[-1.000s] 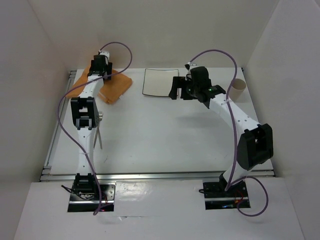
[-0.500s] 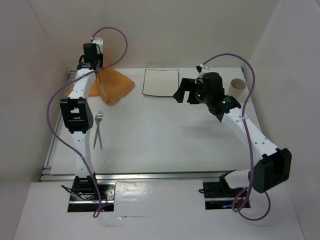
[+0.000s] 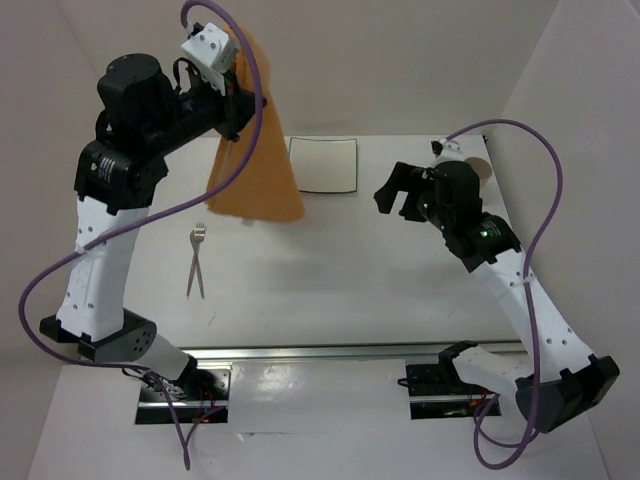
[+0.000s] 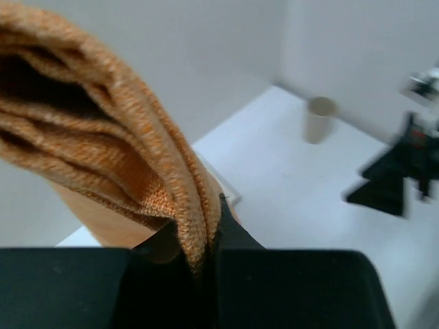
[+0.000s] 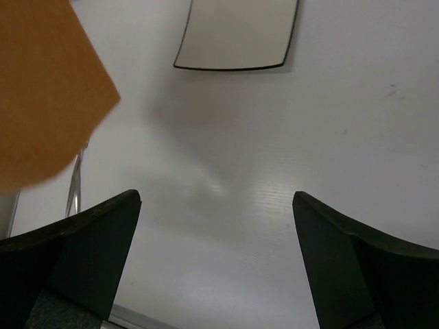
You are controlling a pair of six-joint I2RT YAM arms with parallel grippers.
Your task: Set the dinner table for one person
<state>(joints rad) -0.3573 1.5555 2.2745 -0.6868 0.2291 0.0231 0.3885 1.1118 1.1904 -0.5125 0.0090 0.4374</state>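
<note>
The orange cloth (image 3: 258, 160) hangs in the air over the back left of the dinner table (image 3: 330, 275), pinched at its top edge by my left gripper (image 3: 232, 103), which is raised high. In the left wrist view the folded cloth (image 4: 123, 144) is squeezed between the shut jaws of that gripper (image 4: 200, 241). A square white plate with a black rim (image 3: 322, 164) lies at the back centre. A fork (image 3: 196, 262) lies on the left. My right gripper (image 3: 399, 194) hovers open to the right of the plate, with nothing between its fingers (image 5: 89, 253).
A beige cup (image 3: 483, 169) stands at the back right, partly behind my right arm; it shows too in the left wrist view (image 4: 319, 118). The right wrist view holds the plate (image 5: 236, 34), the cloth's corner (image 5: 41, 89) and the fork (image 5: 74, 186). White walls close in three sides.
My left gripper closed on the cloth and lifted it off the table, so it now hangs free. The right arm swung right and its gripper moved away from the plate.
</note>
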